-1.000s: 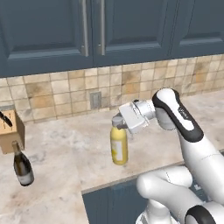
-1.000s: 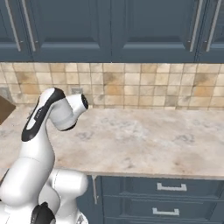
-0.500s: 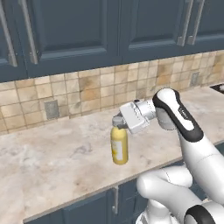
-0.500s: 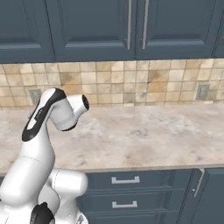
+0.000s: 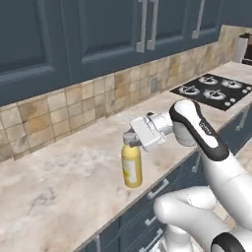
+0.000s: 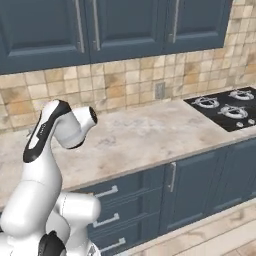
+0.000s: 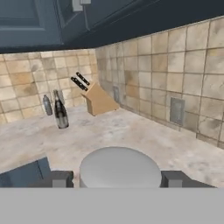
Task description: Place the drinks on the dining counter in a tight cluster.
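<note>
Yellow bottle (image 5: 131,166) is hanging just above the marble worktop (image 5: 59,187), and we are gripping it at its grey cap (image 7: 120,169) with our gripper (image 5: 133,141), a finger on each side. We are judging it stout, rigid, bottom-heavy and likely to swing; a neck grip seems steadier.

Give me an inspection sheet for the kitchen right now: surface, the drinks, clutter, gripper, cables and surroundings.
Surface: beige marble worktop under dark blue wall cabinets.
Job's things: yellow bottle with grey cap, held at the gripper; wine bottle and small grey bottle upright near the far wall.
Clutter: knife block by the corner.
Gripper: gripper shut on the yellow bottle's cap.
Cables: nothing seen.
Surroundings: tiled backsplash, wall outlet, black cooktop, drawers below.
</note>
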